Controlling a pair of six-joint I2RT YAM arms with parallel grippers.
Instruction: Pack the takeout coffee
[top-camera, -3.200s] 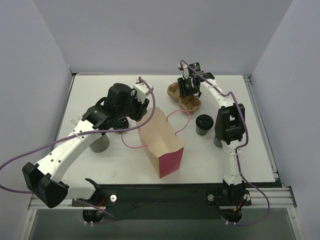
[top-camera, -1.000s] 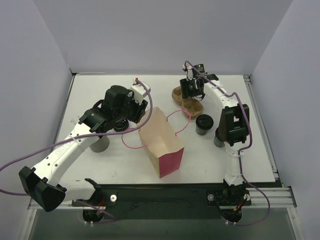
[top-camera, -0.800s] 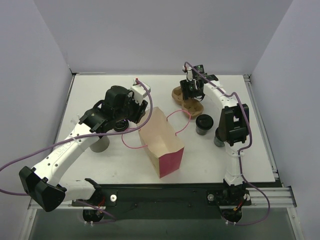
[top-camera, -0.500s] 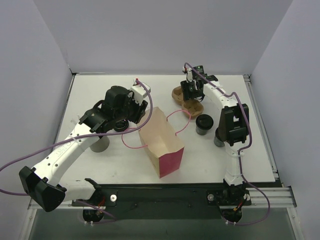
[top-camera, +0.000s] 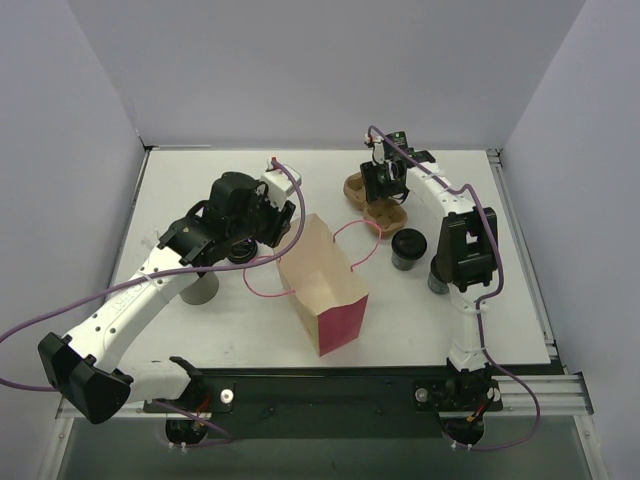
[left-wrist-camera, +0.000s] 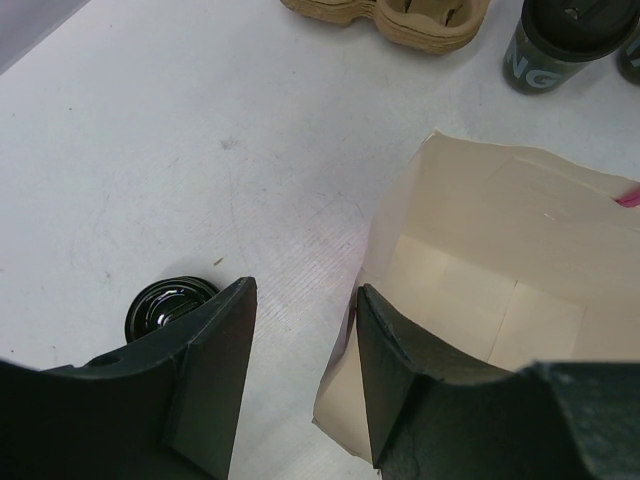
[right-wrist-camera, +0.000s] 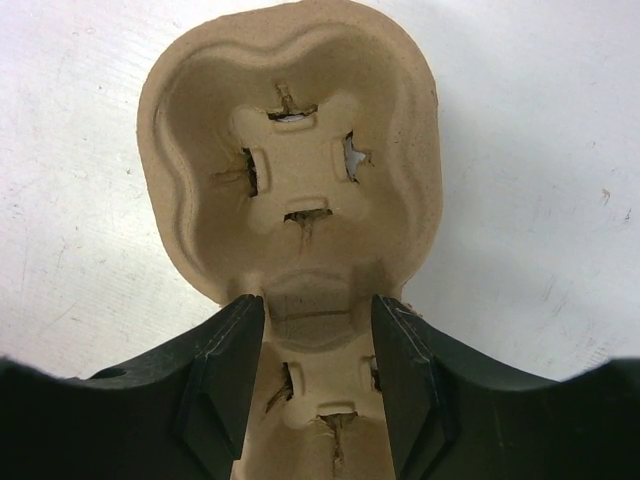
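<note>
Takeout coffee (top-camera: 407, 248) stands on the worktop near the right hand (top-camera: 380, 190).
That hand seems about to clamp onto the cardboard cup carrier (right-wrist-camera: 290, 190); the left hand (left-wrist-camera: 303, 297) gapes empty.

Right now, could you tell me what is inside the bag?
The bag shows only its bare cream floor, with nothing on it. The left gripper hides its near corner.

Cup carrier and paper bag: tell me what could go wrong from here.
1. The right gripper is about to pinch the cup carrier at its thin waist, and the pulp slots look torn; a lift could bend or rip it.
2. The left gripper hangs open right at the rim of the paper bag; descending could crumple or tip the bag.
3. The black-lidded cup sits close beside the right gripper and could get knocked.
</note>
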